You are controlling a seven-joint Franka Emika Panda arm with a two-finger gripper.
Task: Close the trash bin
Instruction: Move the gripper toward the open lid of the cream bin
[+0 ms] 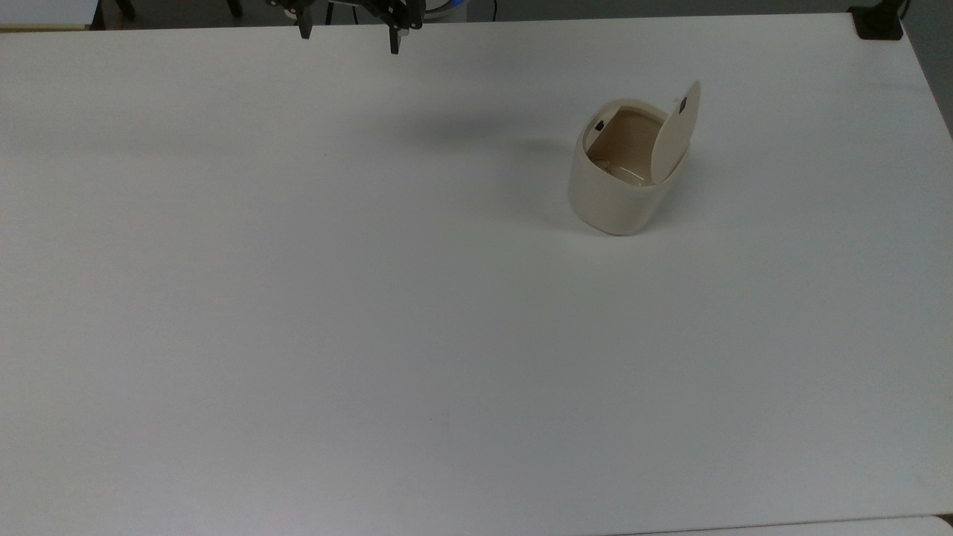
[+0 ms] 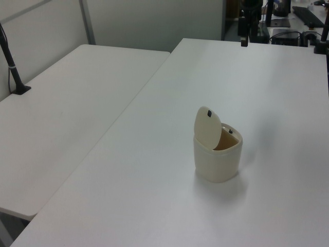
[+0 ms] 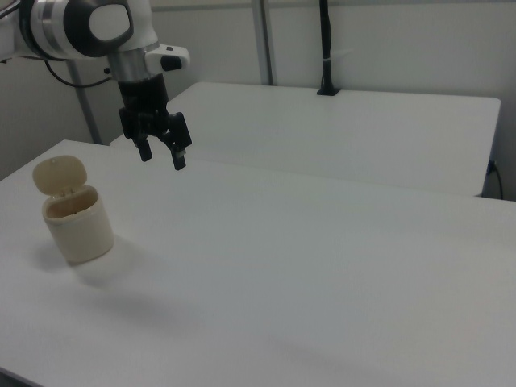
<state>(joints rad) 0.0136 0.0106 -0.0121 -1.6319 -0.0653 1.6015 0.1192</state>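
Observation:
The trash bin [image 1: 612, 199] is a small cream-beige tub standing on the white table [image 1: 372, 298], toward the top view's upper right. Its flat lid [image 1: 676, 132] stands up nearly vertical on the hinge, so the mouth is open and the brownish inside shows. A small black mark sits by the rim. The bin also appears in the left view [image 2: 218, 160] and the right view [image 3: 79, 231], lid [image 3: 59, 175] raised. My gripper [image 3: 162, 156] hangs open in the air, well away from the bin, near the table's far edge in the top view [image 1: 349, 39]. Nothing is between its fingers.
A second white table [image 2: 77, 103] adjoins this one along a seam. A black post on a clamp base [image 3: 325, 48] stands on that table. Another black clamp [image 1: 878, 22] sits at the top view's upper right corner of the table.

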